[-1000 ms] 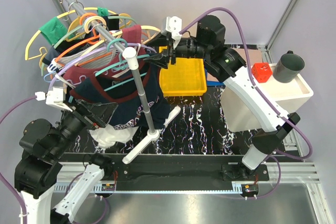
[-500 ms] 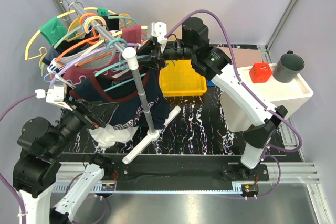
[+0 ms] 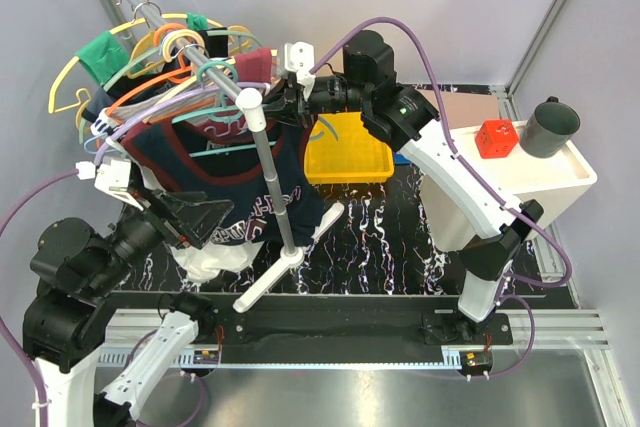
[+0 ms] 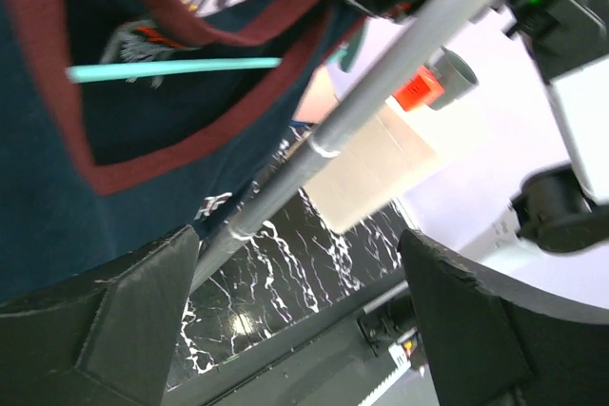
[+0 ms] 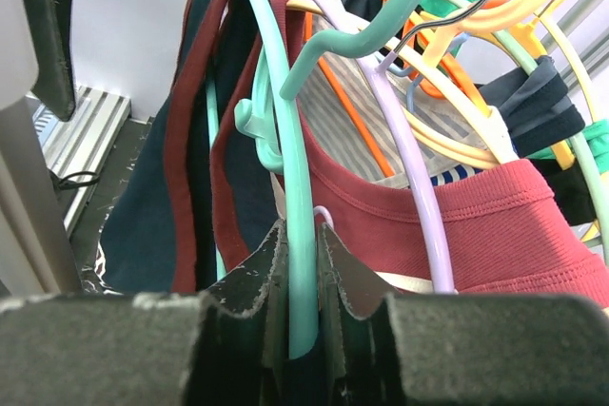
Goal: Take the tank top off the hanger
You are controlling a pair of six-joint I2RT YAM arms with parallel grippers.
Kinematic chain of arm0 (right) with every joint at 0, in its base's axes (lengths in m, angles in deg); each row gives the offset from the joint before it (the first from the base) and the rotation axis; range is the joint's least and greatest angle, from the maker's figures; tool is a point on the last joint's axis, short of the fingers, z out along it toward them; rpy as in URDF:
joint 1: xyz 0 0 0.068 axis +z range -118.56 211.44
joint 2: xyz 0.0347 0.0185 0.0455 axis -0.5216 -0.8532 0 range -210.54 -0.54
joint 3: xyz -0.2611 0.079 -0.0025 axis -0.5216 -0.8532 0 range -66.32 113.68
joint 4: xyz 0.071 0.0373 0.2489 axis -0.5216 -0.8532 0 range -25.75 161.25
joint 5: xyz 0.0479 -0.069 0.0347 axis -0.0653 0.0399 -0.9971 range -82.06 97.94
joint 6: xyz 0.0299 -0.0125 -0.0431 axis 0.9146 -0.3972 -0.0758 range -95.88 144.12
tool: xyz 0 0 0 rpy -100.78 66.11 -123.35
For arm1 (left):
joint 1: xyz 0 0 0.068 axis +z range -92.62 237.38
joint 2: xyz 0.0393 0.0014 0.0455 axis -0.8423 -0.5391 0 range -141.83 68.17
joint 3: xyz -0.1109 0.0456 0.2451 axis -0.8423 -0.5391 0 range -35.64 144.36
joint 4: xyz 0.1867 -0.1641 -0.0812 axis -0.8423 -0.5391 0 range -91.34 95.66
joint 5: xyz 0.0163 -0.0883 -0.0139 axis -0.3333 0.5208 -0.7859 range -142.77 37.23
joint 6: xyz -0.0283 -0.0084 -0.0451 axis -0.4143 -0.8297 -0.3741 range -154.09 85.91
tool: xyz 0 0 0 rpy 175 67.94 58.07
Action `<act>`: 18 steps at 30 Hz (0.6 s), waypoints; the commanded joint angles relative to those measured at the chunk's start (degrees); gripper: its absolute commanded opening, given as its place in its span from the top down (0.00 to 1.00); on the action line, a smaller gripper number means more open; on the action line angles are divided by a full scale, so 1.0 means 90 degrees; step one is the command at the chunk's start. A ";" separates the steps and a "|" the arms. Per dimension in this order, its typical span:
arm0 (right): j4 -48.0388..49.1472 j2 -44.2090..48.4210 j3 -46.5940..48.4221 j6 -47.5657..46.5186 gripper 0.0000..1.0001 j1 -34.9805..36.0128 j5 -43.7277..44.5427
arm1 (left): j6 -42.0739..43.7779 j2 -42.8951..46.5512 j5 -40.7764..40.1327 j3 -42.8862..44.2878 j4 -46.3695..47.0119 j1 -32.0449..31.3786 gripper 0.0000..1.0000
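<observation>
1. Hanging from the silver metal rail [image 3: 212, 72], the thin teal-green plastic hanger [image 5: 290, 168] carries the dark navy sleeveless tank top with maroon-red trim [image 3: 235, 182], its straps draped over the hanger's arms.
2. The right fingers [image 5: 262, 282] are pinched together on the teal hanger's curved arm, below its hook.
3. In the right wrist view, the tank top's navy and maroon strap hangs just left of those fingers, not between them.
4. The left fingers [image 4: 133, 316] stand wide apart, gripping nothing.
5. A grey metal pole [image 4: 381, 92] crosses the gap between the 2 left fingers, and the navy cloth lies just above one; whether it touches I cannot tell.
6. Below lies the black marbled counter [image 3: 400, 237].
7. A lavender plastic hanger [image 5: 409, 140] and a maroon-red shirt [image 5: 476, 216] hang beside the teal one.
</observation>
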 commanded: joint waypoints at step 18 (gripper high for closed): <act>0.1548 0.0907 -0.0679 0.0598 1.00 -0.0077 0.1146 | -0.0538 -0.0902 0.2786 -0.0272 0.3023 -0.0046 0.16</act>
